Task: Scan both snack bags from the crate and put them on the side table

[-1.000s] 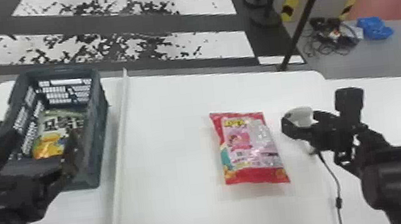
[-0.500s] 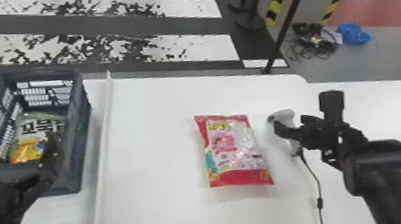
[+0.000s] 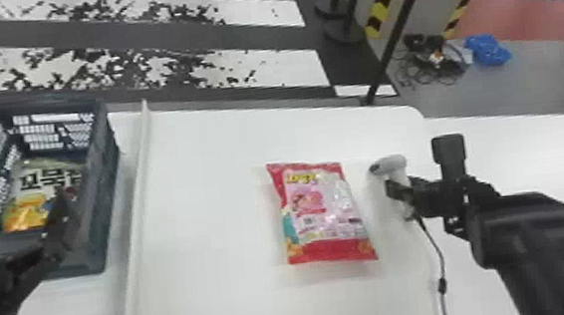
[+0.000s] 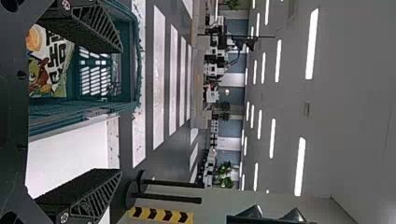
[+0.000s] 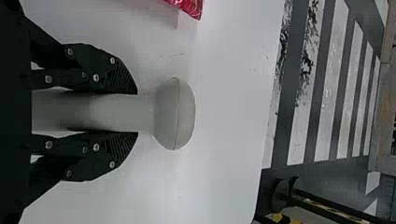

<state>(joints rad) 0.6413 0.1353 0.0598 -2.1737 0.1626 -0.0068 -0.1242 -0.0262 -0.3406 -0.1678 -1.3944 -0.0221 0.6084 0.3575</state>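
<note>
My left gripper (image 3: 12,218) is over the near side of the crate (image 3: 109,187); in the left wrist view the left gripper (image 4: 119,109) stands open with nothing between its fingers. One snack bag (image 3: 28,211), with an orange picture, lies inside the crate. The red and pink snack bag (image 3: 324,212) lies flat on the table, left of the white scanner (image 3: 391,164). My right gripper (image 3: 397,195) is at the scanner's handle, and in the right wrist view the right gripper (image 5: 135,113) is shut on the handle of the scanner (image 5: 175,114), one finger along each side.
A raised white strip (image 3: 137,199) runs between the crate and the red bag. The scanner's cable (image 3: 437,253) trails toward the table's near edge. Another white surface (image 3: 556,155) adjoins on the right. Black posts and striped barriers stand beyond the far edge.
The head view has swung right, so the table, crate and bags appear farther left. The right gripper has come round the scanner's handle, and the scanner lies as it did a second ago.
</note>
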